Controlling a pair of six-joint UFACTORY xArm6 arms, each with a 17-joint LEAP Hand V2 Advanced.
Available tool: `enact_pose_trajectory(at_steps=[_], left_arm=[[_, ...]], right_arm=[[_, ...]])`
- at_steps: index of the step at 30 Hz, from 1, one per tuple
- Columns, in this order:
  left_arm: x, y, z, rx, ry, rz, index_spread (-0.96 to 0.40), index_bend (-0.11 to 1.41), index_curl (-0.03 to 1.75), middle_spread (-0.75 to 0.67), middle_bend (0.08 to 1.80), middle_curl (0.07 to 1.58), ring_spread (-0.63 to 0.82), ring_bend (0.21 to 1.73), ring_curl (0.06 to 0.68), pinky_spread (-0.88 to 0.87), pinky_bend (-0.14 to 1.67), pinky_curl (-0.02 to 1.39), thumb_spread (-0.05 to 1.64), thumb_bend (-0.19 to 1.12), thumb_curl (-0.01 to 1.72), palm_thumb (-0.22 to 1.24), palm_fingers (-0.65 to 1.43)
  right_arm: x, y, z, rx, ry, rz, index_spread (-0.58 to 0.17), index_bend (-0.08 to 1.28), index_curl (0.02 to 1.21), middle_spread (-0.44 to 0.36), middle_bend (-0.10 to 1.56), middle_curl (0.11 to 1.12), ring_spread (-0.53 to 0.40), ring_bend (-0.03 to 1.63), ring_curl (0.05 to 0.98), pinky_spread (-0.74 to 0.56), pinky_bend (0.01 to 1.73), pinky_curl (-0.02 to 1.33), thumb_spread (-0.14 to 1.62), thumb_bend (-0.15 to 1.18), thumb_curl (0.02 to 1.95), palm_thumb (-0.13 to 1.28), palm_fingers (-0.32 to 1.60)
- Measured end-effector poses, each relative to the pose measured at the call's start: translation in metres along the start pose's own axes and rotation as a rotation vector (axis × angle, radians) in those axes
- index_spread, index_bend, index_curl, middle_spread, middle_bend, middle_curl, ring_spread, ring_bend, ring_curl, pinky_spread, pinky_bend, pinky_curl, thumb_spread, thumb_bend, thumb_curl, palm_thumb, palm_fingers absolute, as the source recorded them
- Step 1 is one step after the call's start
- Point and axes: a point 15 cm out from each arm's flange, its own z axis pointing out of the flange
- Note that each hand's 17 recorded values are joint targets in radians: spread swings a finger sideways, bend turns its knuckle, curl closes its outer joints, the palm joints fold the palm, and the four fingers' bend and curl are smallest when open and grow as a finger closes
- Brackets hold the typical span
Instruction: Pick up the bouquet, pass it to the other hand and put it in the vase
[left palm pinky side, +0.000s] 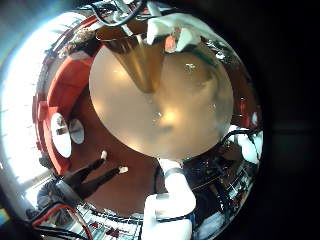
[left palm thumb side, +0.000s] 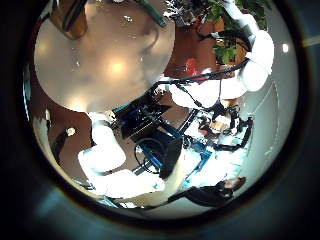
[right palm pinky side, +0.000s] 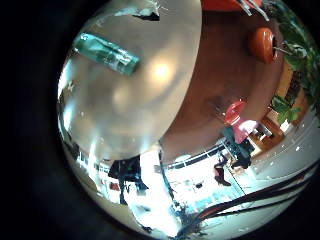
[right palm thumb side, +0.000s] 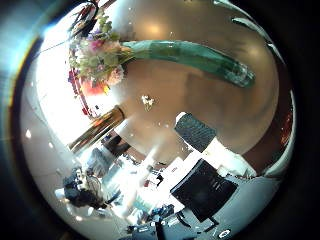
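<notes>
Bouquet (right palm thumb side: 150, 55) lies flat on the round tabletop (right palm thumb side: 200, 110), untouched; vase (left palm pinky side: 140, 55) stands near the edge. We can't tell either hand's finger state. Risk: grabbing the blooms crushes them.

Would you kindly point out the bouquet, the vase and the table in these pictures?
bouquet (right palm thumb side: 98, 55), right thumb side palm view, on the flower heads.
vase (left palm pinky side: 140, 58), left little finger side palm view, on its body.
table (right palm thumb side: 215, 110), right thumb side palm view, bare top.
</notes>
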Motion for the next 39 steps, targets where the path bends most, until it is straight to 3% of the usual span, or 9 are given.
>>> enact_pose_trajectory(at_steps=[9, 20, 39], left_arm=[[0.000, 0.001, 0.007, -0.018, 0.011, 0.021, 0.08, 0.16, 0.29, 0.44, 0.20, 0.35, 0.57, 0.54, 0.204, 0.54, 0.24, 0.32, 1.05, -0.02, 0.28, 0.07, 0.03], [0.001, 0.000, 0.007, -0.019, 0.017, 0.003, 0.08, 0.16, 0.29, 0.44, 0.20, 0.35, 0.57, 0.54, 0.204, 0.54, 0.24, 0.32, 1.05, -0.02, 0.28, 0.07, 0.03], [0.010, -0.004, 0.005, -0.017, 0.024, -0.010, 0.08, 0.16, 0.29, 0.44, 0.20, 0.35, 0.57, 0.54, 0.208, 0.54, 0.25, 0.32, 1.05, -0.02, 0.28, 0.07, 0.03]], right_arm=[[-0.010, -0.016, 0.023, -0.038, 0.015, 0.018, -0.210, 0.17, 0.27, -0.005, 0.35, 0.40, -0.050, 0.81, 0.341, 0.25, 0.66, 0.29, 1.06, -0.02, 0.41, 0.59, 0.28], [-0.009, -0.030, 0.035, -0.032, 0.030, 0.022, -0.205, 0.17, 0.29, -0.004, 0.38, 0.41, -0.050, 0.83, 0.331, 0.24, 0.67, 0.26, 1.05, -0.02, 0.42, 0.61, 0.29], [-0.015, -0.021, 0.035, -0.048, 0.079, -0.004, -0.216, 0.17, 0.33, -0.081, 0.46, 0.45, -0.193, 0.95, 0.360, 0.07, 0.71, 0.21, 1.04, -0.02, 0.43, 0.65, 0.41]])
